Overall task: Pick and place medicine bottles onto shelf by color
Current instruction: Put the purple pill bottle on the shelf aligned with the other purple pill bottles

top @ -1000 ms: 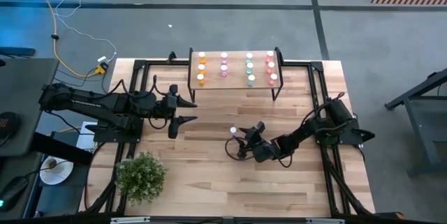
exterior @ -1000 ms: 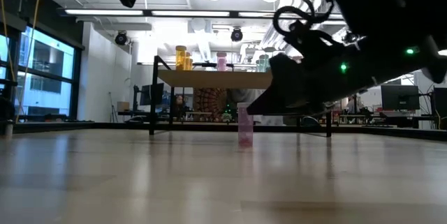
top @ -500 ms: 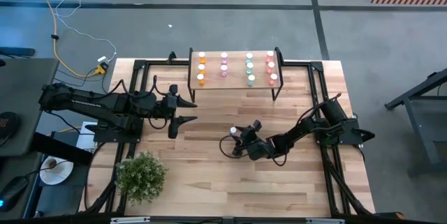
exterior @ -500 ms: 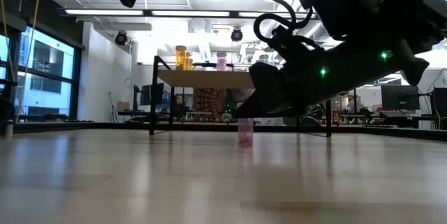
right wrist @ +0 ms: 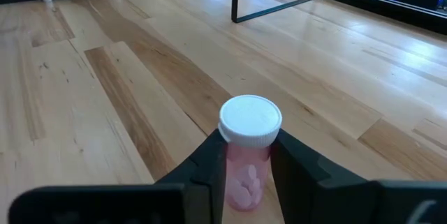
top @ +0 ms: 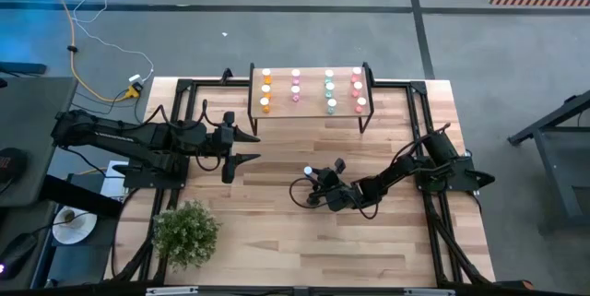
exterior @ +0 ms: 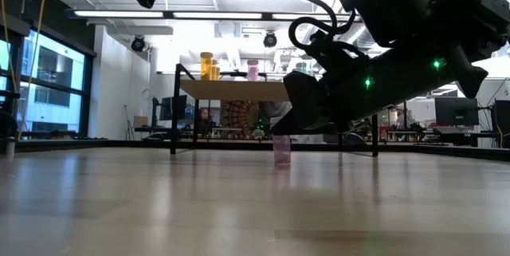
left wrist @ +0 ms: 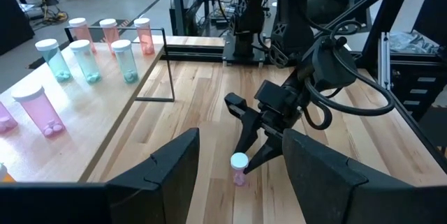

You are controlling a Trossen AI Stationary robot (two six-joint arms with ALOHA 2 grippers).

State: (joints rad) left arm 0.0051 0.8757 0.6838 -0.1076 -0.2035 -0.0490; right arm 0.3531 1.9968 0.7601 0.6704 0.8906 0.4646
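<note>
A pink medicine bottle (right wrist: pixel 246 162) with a white cap stands upright on its base on the wooden table (top: pixel 277 241), in front of the shelf (top: pixel 312 112). My right gripper (right wrist: pixel 248 182) reaches low across the table from the right and is shut on this bottle (top: pixel 308 173). The shelf carries several bottles in columns: orange (top: pixel 265 89), pink (top: pixel 296 85), teal (top: pixel 329 91) and red (top: pixel 358 89). My left gripper (top: pixel 247 147) hangs open above the table's left part, holding nothing. My right gripper pinches the pink bottle's body (right wrist: pixel 241 182) just below the white cap (right wrist: pixel 250 119), one finger (right wrist: pixel 209 175) on each side. The fingers come nearly level, slanting slightly down, from the table's right side. The bottle stands upright with its base on the table (exterior: pixel 281 163).
A potted green plant (top: pixel 187 231) stands at the table's near left corner. The shelf's thin black legs (exterior: pixel 174 120) rise from the table behind the bottle. Bare wood lies along the near edge and between the two arms.
My right gripper has slid a little toward the table's left, up to the pink bottle, and its fingers have closed in on the bottle's sides. The bottle has stayed upright in its place.
</note>
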